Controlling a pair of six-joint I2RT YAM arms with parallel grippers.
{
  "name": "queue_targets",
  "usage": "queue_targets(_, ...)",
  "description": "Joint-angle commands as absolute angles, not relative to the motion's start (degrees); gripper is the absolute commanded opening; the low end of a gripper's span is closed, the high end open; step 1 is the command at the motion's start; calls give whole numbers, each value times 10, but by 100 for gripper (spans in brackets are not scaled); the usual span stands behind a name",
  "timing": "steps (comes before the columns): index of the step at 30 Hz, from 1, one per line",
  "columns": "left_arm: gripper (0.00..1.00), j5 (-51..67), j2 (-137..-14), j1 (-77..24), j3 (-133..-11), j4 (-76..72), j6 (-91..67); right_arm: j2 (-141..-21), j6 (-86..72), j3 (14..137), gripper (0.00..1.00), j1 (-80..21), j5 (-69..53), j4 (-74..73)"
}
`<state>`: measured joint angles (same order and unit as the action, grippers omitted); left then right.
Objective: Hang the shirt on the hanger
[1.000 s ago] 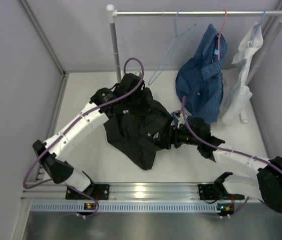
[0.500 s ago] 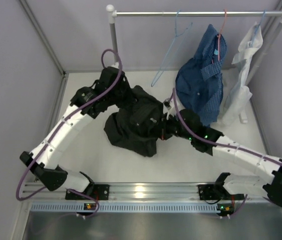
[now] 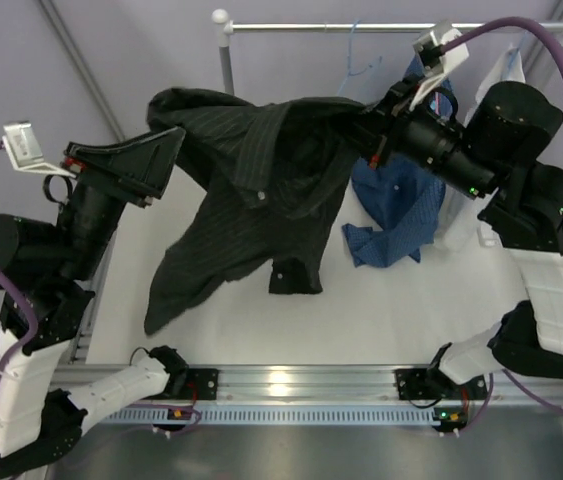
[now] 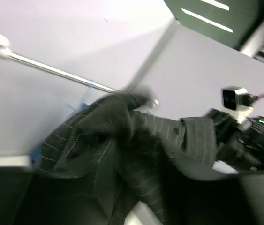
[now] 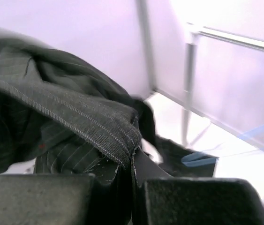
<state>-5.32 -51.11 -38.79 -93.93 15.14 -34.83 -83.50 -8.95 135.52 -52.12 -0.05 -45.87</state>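
In the top view the left hand [image 3: 168, 140] is raised at about 9 o'clock. The shirt [image 3: 261, 170] lies across its tip, and we cannot tell whether its jaws are gripping the cloth or only carrying it. The left wrist view shows blurred fabric heaped in front of that hand and no clear pinch.

The shirt is off the bench [image 3: 361, 310] and stretched in the air between the two arms. A sleeve and the tail hang down toward 7 o'clock.

At about 1 o'clock the right hand [image 3: 366, 125] is closed tight on a fold of the shirt. Its wrist view shows cloth clamped between the fingers.

The hanger [image 3: 352, 50] hangs on the rail [image 3: 311, 27] near 12 o'clock, just behind the shirt's upper edge and mostly hidden.

- **Left end slipping:** We judge this the main risk. If that end slides off, the shirt would swing to the right hand and bunch, and we would lose the spread we need.
- **Hanger knocked off:** Taut cloth could sweep the hidden hanger and knock it off the rail.
- **Tangle with the blue garment:** The blue garment [image 3: 401, 200] hangs just below the right hand, so the two fabrics could tangle.
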Motion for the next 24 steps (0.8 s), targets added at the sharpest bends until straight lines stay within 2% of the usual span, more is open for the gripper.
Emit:
queue_targets(1,63,-116,-491,-377,-880,117,-375,-769,-82,1297,0,-507,59,-509)
queue_targets(5,91,-112,-456,-377,-769,175,-467,-700,-128,1138,0,-509,86,-470)
queue_targets(6,92,-111,-454,-377,-754,198,-489,-688,-140,1090,0,-510,90,-471)
queue_targets(7,98,-102,-449,-377,-725,230,-488,-673,-151,1067,0,-509,91,-474)
queue_targets(11,98,-75,-444,-377,-679,310,-431,-647,-220,889,0,-515,55,-478)
queue_targets(15,98,80,-482,-377,-650,312,-374,-640,-281,765,0,-530,73,-478)
queue_targets(22,98,246,-549,-398,-618,207,-310,-655,-301,741,0,-535,90,-479)
queue_targets(24,96,237,-576,-423,-613,200,-296,-664,-300,750,0,-534,104,-480)
